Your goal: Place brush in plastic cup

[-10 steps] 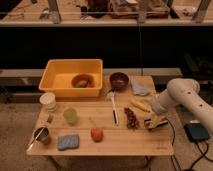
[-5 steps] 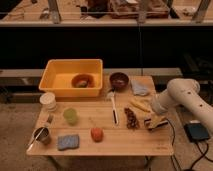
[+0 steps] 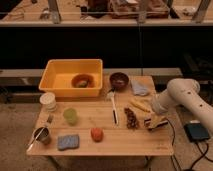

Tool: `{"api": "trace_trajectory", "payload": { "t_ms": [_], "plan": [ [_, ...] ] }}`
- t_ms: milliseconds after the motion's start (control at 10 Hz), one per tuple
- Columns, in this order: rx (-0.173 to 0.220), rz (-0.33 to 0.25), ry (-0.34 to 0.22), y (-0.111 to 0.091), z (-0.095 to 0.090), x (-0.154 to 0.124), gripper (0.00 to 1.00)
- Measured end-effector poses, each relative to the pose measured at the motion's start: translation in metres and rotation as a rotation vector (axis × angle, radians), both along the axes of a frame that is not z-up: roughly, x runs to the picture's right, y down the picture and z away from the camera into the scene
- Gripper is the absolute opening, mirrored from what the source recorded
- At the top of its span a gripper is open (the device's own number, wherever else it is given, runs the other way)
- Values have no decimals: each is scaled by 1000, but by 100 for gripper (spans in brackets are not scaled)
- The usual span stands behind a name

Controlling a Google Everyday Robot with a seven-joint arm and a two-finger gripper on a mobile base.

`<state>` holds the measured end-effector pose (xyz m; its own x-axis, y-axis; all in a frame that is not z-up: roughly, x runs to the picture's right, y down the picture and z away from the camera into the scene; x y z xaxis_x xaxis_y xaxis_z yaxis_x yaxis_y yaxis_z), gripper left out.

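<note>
Brush (image 3: 114,107) – white far half, black near end. Plastic cup (image 3: 70,116) pale green, tub (image 3: 60,92) yellow, sponge (image 3: 68,142) grey-blue – pale-and-dark gripper (image 3: 156,121) at right of tan table (image 3: 117,141).

One table (image 3: 115,145) is holding one yellow tub (image 3: 62,91), two bowls (image 3: 119,80), one brush (image 3: 114,106), one plastic cup (image 3: 70,116), one metal cup (image 3: 42,135), one white pot (image 3: 48,101), one sponge (image 3: 67,142), one cloth (image 3: 140,89) and one red ball (image 3: 96,134). One gripper (image 3: 155,121) is hanging over the table's right side.

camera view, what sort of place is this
Probably a robot lab or workshop: a wooden table of test props, metal shelving behind. The gripper sits over the table's right side.
</note>
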<state>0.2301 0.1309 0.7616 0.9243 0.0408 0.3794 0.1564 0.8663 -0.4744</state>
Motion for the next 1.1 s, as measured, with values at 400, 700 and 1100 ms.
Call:
{"api": "trace_trajectory", "payload": {
  "t_ms": [400,700,1100],
  "plan": [
    [0,0,0,0,0,0,80],
    [0,0,0,0,0,0,80],
    [3,-9,2,0,1,1,80]
  ]
}}
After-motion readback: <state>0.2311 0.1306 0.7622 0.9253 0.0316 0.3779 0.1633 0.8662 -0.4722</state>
